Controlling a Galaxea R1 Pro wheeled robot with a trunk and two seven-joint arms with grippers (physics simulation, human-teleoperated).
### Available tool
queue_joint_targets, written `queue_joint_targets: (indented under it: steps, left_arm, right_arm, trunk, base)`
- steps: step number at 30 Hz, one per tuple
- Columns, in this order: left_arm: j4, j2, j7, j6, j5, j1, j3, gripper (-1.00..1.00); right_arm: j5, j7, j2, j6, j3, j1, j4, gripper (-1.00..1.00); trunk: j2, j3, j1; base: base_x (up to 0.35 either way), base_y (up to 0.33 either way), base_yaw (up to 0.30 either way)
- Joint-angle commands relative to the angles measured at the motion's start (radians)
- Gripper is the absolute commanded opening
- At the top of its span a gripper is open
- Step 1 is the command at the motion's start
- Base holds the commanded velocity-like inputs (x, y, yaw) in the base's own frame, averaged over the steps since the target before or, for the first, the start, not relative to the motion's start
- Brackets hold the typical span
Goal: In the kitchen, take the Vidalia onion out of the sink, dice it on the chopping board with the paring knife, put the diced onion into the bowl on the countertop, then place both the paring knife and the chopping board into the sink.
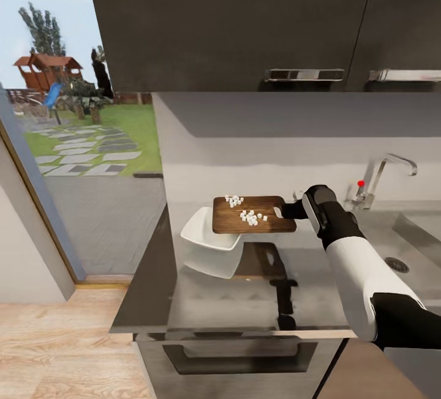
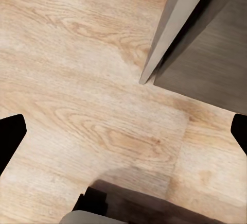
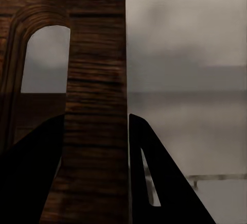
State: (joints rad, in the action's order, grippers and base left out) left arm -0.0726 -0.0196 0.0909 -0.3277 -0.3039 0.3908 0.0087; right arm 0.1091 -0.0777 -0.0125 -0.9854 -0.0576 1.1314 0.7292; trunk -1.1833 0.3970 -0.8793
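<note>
My right gripper (image 1: 293, 208) clamped the handle end of the chopping board (image 1: 253, 214), holding it raised above the countertop (image 1: 288, 292), its far end bearing diced onion (image 1: 250, 216) over the bowl (image 1: 211, 246).

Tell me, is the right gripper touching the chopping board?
Touching. In the right wrist view the right gripper has its fingers closed on the handle end of the chopping board, beside the slot.
</note>
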Motion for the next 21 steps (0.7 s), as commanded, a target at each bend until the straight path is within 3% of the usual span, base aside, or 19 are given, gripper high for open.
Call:
queue_joint_targets:
  steps: [1, 21]
  left_arm:
    - [-0.004, 0.000, 0.001, -0.007, -0.001, 0.002, 0.001, 1.00]
    - [-0.004, -0.001, 0.001, -0.007, 0.000, 0.002, 0.001, 1.00]
  right_arm:
    - [0.009, -0.008, 0.000, -0.004, -0.002, 0.001, 0.001, -1.00]
    - [0.012, -0.005, 0.000, -0.004, -0.002, 0.001, 0.001, -1.00]
  trunk:
    - [-0.001, 0.001, 0.000]
    - [-0.001, 0.001, 0.000]
  base:
    - [0.012, 0.006, 0.000]
    - [0.001, 0.000, 0.000]
